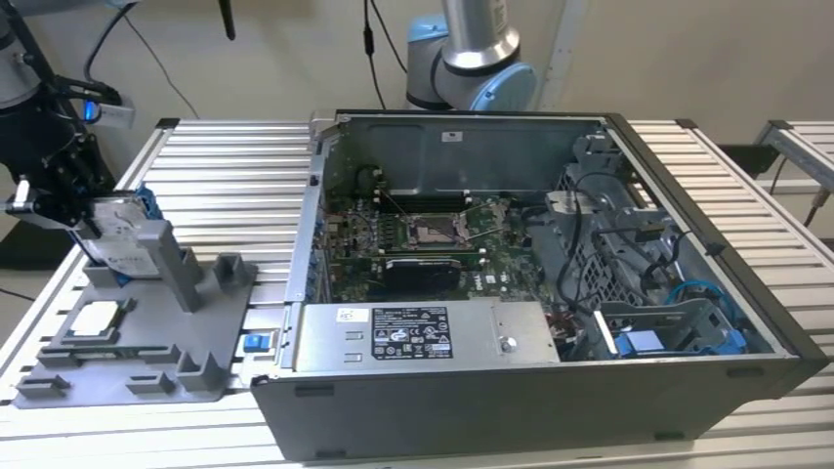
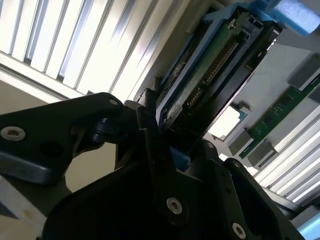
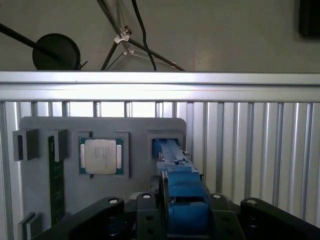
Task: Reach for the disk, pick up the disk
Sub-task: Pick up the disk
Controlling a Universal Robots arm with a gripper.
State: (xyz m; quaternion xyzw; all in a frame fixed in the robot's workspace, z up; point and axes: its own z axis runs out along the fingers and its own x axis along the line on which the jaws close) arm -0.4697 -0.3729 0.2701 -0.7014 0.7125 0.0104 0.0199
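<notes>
One disk (image 1: 117,240) here, standing on edge in a slot of the grey fixture plate (image 1: 156,369), over on the exterior view's left. You can see its silver face with the white label, plus a bit of blue rail along the far edge.

The gripper (image 1: 72,210) is right on top of it. In the first wrist view the blue rail of the disk (image 3: 183,192) runs from its slot straight up into the gripper (image 3: 184,202), and the black fingers (image 3: 148,216) sit snug against both sides of it, so I'd call that a narrow grip clamped on the disk. The second wrist view shows the other face of the disk (image 2: 220,60), with its green circuit board and connector pins, and one finger (image 2: 150,135) pressed flat against its edge.

Working outward: the small square chip (image 3: 100,156) lies in its own pocket on the plate just beside the disk's slot, and a green memory stick (image 3: 56,182) lies further along past the chip. The plate sits on a ribbed aluminium table (image 1: 222,186). Beside it, toward the exterior view's right, is an open computer case (image 1: 521,410) with the motherboard, cables and a blue bracket inside. Behind the case is the base of another arm (image 1: 470,59).
</notes>
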